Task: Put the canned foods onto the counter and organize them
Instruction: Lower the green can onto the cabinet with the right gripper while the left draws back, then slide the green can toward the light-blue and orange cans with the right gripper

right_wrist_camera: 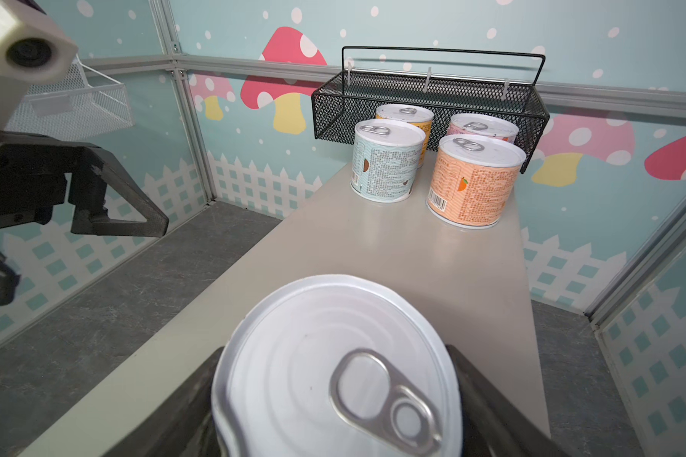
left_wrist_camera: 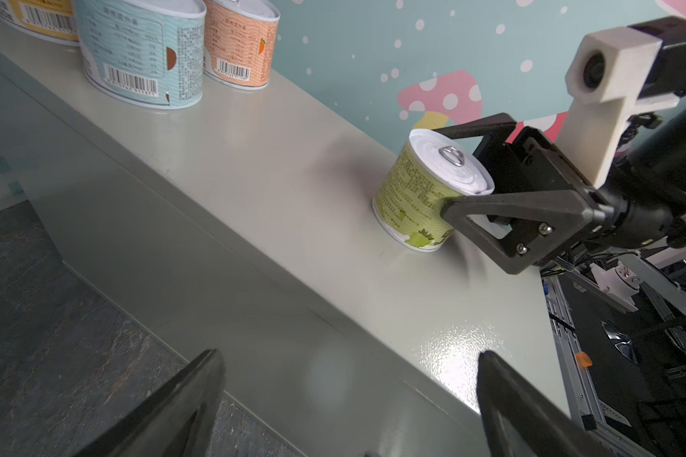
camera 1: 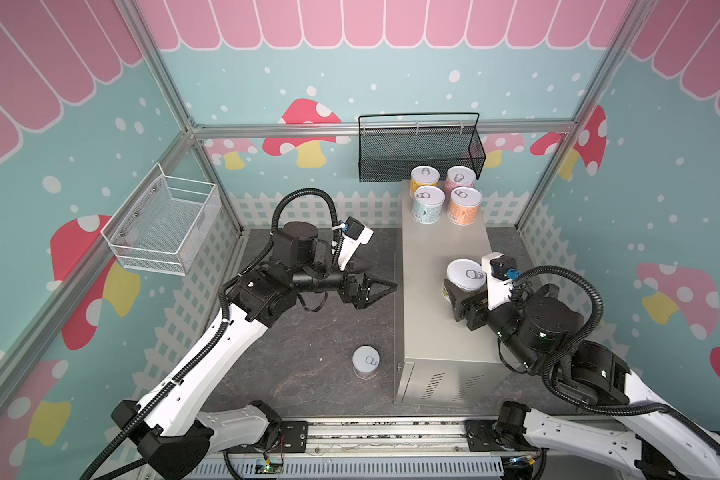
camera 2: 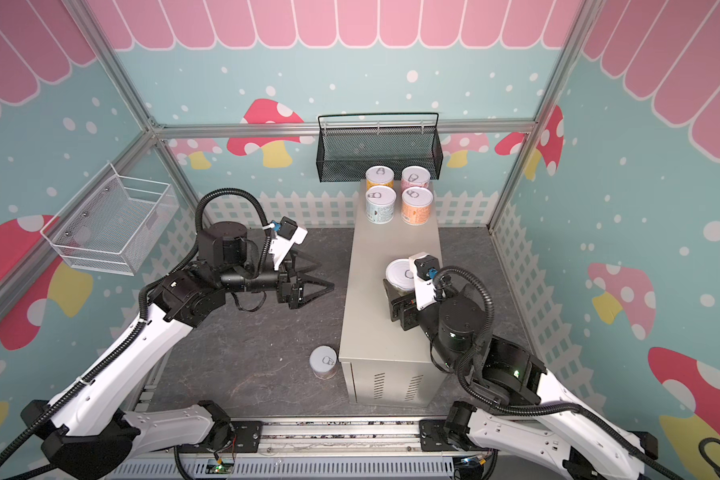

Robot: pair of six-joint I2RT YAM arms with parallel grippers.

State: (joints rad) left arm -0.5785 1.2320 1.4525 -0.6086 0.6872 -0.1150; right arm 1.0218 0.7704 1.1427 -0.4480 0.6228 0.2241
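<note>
Canned foods, short cylinders with silver pull-tab lids, mostly stand on the tall beige-grey metal cabinet serving as the bench (camera 1: 437, 249): yellow can (camera 1: 424, 179), pink can (camera 1: 460, 178), light blue can (camera 1: 428, 204) and orange can (camera 1: 465, 207) form a square at its far end, while a pink-white can (camera 1: 366, 362) waits on the dark floor beside it. The right claw (left_wrist_camera: 442, 170) pinches a green-labelled can (left_wrist_camera: 412, 198) low at the bench's middle; the left claw (camera 2: 327, 275) hangs spread and empty. Best to carry it upright toward the square, leave a small gap, and let go only once its base sits flat.
</note>
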